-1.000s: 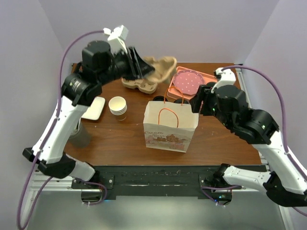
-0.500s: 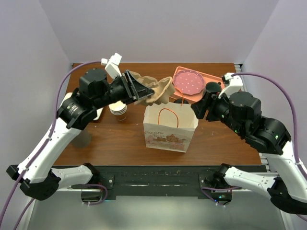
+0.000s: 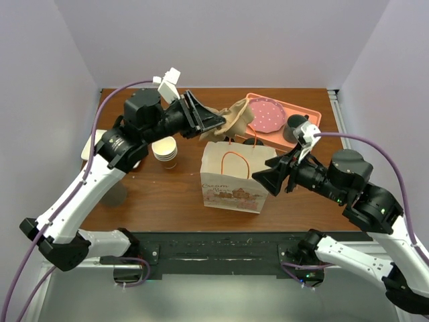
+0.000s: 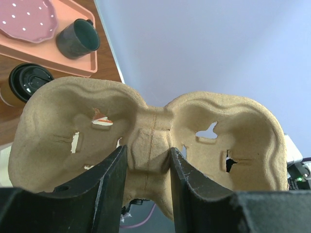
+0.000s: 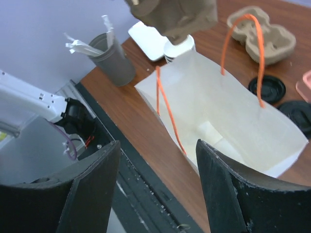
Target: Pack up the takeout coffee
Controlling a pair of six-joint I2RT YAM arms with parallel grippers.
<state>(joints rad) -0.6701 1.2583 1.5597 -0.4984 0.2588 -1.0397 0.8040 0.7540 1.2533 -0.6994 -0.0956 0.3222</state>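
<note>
My left pincer (image 4: 146,162) is clenched on the pulp cup carrier (image 4: 150,116), with the paper bag (image 3: 231,178) below it. My right pincer (image 5: 158,148) is released and empty. Risk: the carrier snags the orange handles (image 5: 165,107) and tips the bag.

Tan carrier (image 4: 150,136); pink white-dotted plate (image 3: 266,115); white bag (image 3: 231,178), orange handles (image 5: 245,16); black-lidded coffee (image 4: 26,81)

Takeout coffee (image 4: 29,81) partly behind carrier (image 4: 150,104)

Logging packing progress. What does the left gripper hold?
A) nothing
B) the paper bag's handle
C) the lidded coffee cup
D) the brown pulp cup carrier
D: the left gripper pinches the middle rib of the pulp carrier, which hangs in the air.
</note>
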